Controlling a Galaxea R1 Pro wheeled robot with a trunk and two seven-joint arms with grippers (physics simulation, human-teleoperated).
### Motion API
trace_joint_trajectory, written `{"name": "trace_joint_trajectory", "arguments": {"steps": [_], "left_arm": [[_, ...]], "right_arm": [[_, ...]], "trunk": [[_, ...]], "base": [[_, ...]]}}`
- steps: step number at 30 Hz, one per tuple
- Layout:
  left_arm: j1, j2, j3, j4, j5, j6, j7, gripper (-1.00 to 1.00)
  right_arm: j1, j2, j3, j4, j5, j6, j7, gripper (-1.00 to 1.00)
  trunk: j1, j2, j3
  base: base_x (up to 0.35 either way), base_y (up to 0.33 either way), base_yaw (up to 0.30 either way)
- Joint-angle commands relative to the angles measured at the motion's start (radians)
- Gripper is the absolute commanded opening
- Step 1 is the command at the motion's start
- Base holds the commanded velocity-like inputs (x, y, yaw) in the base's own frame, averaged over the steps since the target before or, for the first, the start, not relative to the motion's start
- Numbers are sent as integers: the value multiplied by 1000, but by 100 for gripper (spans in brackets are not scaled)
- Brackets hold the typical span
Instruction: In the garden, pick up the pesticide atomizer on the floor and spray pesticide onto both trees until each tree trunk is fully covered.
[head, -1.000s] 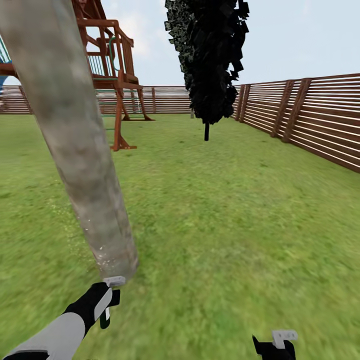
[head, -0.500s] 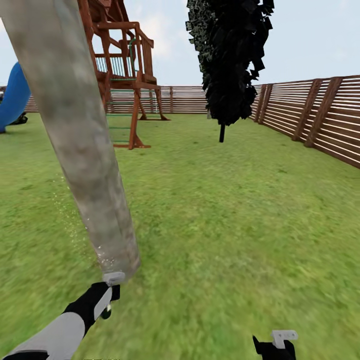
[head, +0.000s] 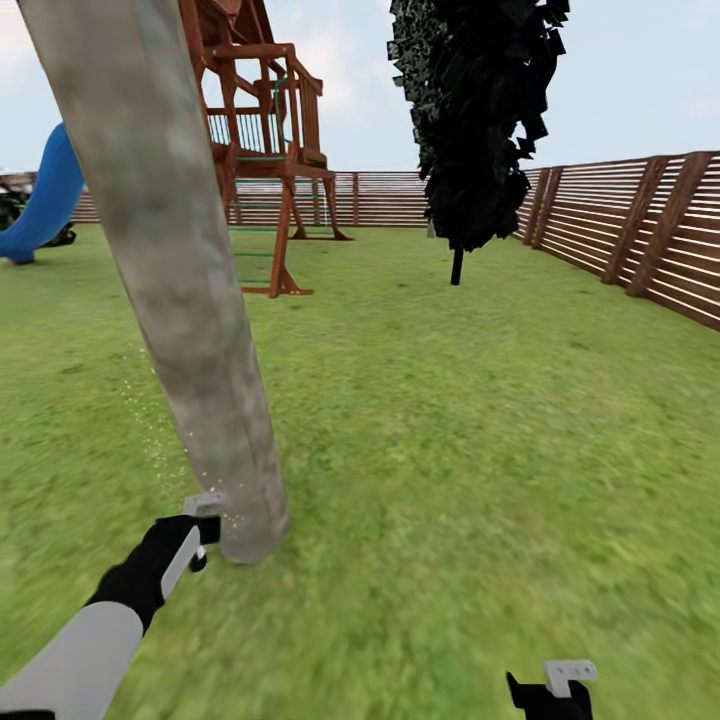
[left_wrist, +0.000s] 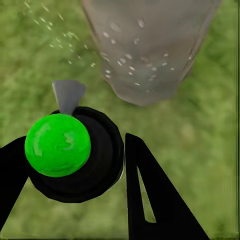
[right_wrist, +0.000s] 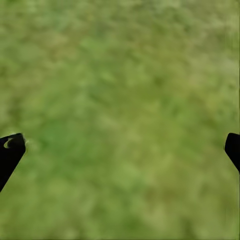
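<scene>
A thick, mottled grey-brown tree trunk (head: 190, 300) rises from the grass just ahead of me, at the left of the head view. My left gripper (head: 197, 538) is shut on the pesticide atomizer (left_wrist: 75, 155), a black body with a bright green ball and a grey nozzle. The nozzle faces the trunk's foot (left_wrist: 150, 55) from close range. White pesticide specks (left_wrist: 125, 62) dot the bark there, and more specks (head: 150, 430) lie scattered on the grass beside it. My right gripper (head: 550, 690) hangs open low over bare lawn (right_wrist: 120, 120).
An all-black tree (head: 480, 120) with a thin black trunk stands further back. A brown wooden play tower (head: 265, 150) and a blue slide (head: 45, 200) are behind the trunk. A slatted fence (head: 640, 230) runs along the right and the back.
The head view has swung left, so the scene has slid right. My left gripper has risen with the atomizer and now sits beside the trunk's foot instead of below it.
</scene>
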Motion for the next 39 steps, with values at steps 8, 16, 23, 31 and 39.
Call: {"name": "trace_joint_trajectory", "arguments": {"steps": [8,16,23,31,39], "left_arm": [[-9,-75,-3,-168,-4,178,2,-100],[-13,-24,6,-189,-5,240,2,-100],[-7,4,32,-332,-3,409,2,-100],[-15,-113,-24,-423,-6,472,5,-100],[-15,-24,34,-475,-3,479,3,-100]], "right_arm": [[-1,1,0,0,0,0,1,100],[0,1,0,0,0,0,1,100],[0,1,0,0,0,0,0,100],[-1,1,0,0,0,0,1,100],[0,1,0,0,0,0,0,100]], "trunk": [[0,0,-4],[0,0,-4],[0,0,-4],[0,0,-4],[0,0,-4]], "base": [[0,0,223],[0,0,7],[0,0,0],[0,0,0],[0,0,0]]}}
